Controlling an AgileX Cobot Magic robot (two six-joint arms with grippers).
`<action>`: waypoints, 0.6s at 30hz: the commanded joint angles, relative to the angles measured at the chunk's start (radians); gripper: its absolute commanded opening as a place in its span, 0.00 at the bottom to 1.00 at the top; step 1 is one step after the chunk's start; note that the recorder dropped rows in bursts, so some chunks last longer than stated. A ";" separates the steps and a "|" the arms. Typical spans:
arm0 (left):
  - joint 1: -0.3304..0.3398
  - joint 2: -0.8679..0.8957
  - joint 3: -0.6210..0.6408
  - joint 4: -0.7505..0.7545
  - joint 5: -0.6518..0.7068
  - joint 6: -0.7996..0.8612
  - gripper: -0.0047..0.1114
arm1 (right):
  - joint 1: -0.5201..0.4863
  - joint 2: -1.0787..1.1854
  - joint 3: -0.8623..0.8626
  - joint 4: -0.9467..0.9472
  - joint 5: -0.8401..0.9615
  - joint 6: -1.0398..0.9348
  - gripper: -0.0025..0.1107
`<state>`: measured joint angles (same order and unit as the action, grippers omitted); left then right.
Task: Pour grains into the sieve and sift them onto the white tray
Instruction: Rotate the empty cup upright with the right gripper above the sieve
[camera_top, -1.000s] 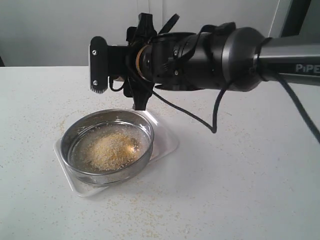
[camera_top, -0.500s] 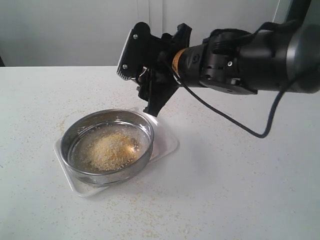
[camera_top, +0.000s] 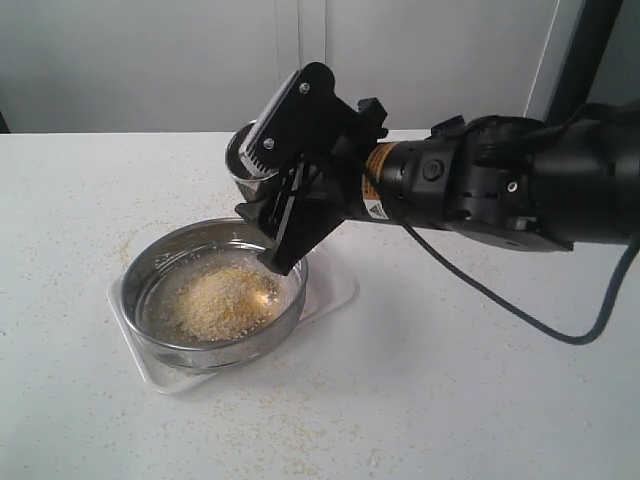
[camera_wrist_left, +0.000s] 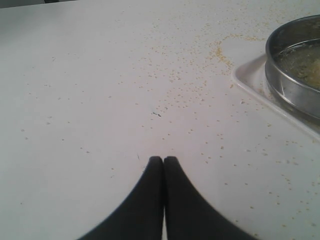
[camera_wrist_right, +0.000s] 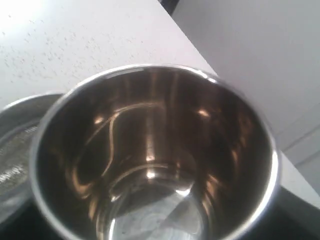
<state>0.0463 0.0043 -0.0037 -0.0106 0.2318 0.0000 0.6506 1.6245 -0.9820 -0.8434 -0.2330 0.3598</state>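
Observation:
The sieve (camera_top: 131, 285) sits on the white tray (camera_top: 336, 287) with a heap of grains (camera_top: 224, 300) on its mesh. My right gripper (camera_top: 268, 186) hangs over the sieve's far rim, shut on a small steel cup (camera_top: 241, 160) that it holds between its two black fingers. In the right wrist view the cup (camera_wrist_right: 155, 150) looks empty and shiny inside, with the sieve (camera_wrist_right: 15, 150) just beyond its rim. My left gripper (camera_wrist_left: 163, 161) is shut and holds nothing above the bare table, with the sieve (camera_wrist_left: 292, 85) and tray (camera_wrist_left: 250, 82) off to one side.
Sparse yellow crumbs (camera_wrist_left: 175, 75) lie scattered over the white tabletop (camera_top: 480, 380) around the tray. The right arm's cable (camera_top: 480, 285) loops down over the table to the right of the tray. A grey wall closes the back.
My right gripper has rolled at the wrist and sunk toward the sieve, bringing the cup into the exterior view. The heap of grains, the sieve and the tray have stayed put.

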 joint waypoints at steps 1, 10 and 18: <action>0.002 -0.004 0.004 -0.009 0.001 0.000 0.04 | -0.013 -0.012 0.054 0.005 -0.174 0.068 0.02; 0.002 -0.004 0.004 -0.009 0.001 0.000 0.04 | -0.113 -0.012 0.201 -0.005 -0.558 0.116 0.02; 0.002 -0.004 0.004 -0.009 0.001 0.000 0.04 | -0.188 -0.012 0.292 -0.005 -0.700 0.116 0.02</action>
<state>0.0463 0.0043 -0.0037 -0.0106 0.2318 0.0000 0.4878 1.6238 -0.7152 -0.8517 -0.8811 0.4701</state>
